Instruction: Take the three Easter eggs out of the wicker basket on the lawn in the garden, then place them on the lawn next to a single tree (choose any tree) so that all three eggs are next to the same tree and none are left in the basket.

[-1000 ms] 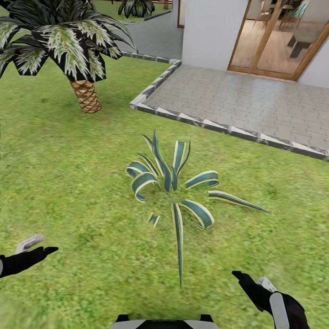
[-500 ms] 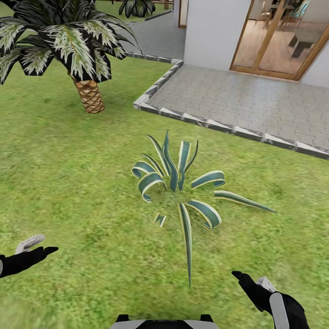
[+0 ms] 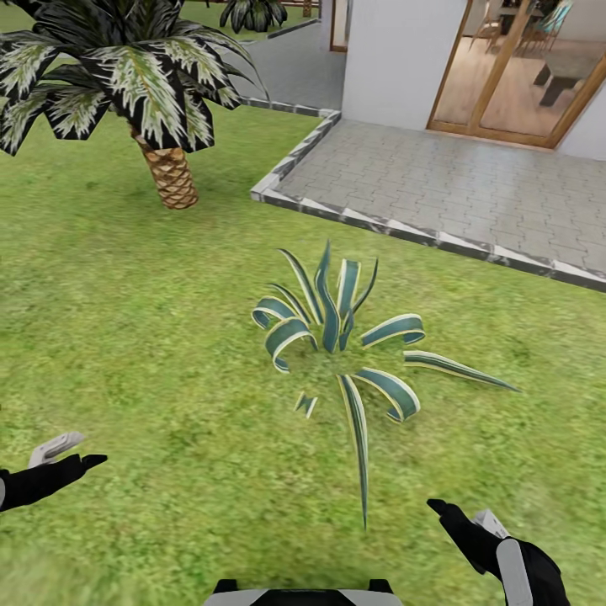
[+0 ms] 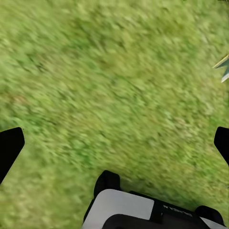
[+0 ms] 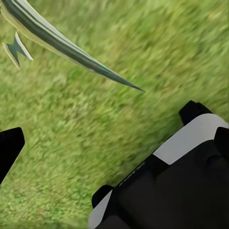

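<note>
Two tools, left tool (image 3: 71, 449) and right tool (image 3: 463, 515), both spread open and empty above lawn (image 3: 126, 337), striped spiky plant (image 3: 341, 337) ahead between them.

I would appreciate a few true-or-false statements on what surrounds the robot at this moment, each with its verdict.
1. A striped spiky plant grows on the lawn ahead of the robot. True.
2. The left gripper holds a painted egg. False: it is open with nothing between its fingers.
3. A small palm stands at the head view's upper left. True.
4. The paved patio lies to the left of the palm. False: it lies to the right.
5. The right gripper hovers over grass. True.
</note>
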You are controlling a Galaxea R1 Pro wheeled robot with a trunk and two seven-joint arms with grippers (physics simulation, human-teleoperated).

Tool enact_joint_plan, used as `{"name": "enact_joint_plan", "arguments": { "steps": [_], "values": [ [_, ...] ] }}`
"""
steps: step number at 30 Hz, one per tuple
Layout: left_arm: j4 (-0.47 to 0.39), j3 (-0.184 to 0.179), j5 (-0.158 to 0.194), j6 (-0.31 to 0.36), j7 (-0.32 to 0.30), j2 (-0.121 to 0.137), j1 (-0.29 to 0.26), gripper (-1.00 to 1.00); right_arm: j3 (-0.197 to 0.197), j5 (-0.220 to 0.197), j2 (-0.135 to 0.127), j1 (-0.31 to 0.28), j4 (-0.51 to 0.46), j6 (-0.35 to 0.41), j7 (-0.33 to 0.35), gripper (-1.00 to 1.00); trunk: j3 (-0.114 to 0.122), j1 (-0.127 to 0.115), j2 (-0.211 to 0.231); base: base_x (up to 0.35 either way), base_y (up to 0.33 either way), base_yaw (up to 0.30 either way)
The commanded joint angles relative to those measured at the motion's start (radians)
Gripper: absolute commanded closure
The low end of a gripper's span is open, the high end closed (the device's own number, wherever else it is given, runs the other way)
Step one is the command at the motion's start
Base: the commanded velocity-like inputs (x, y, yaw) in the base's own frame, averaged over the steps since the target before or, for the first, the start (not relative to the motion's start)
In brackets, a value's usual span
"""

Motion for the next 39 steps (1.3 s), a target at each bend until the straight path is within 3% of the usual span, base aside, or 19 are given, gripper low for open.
{"name": "enact_joint_plan", "arguments": {
  "steps": [1,39],
  "values": [
    [0.0,0.003,-0.002,0.007,-0.005,0.0,-0.001,-1.0,-0.005,0.004,0.001,-0.001,-0.002,0.006,0.006,-1.0,-0.001,0.001,-0.002,0.0,0.157,0.0],
    [0.0,0.003,-0.002,0.007,-0.005,0.0,0.0,-1.0,-0.005,0.004,0.001,-0.001,0.004,0.005,0.006,-1.0,-0.001,0.001,-0.002,0.0,0.165,0.0]
  ]
}}
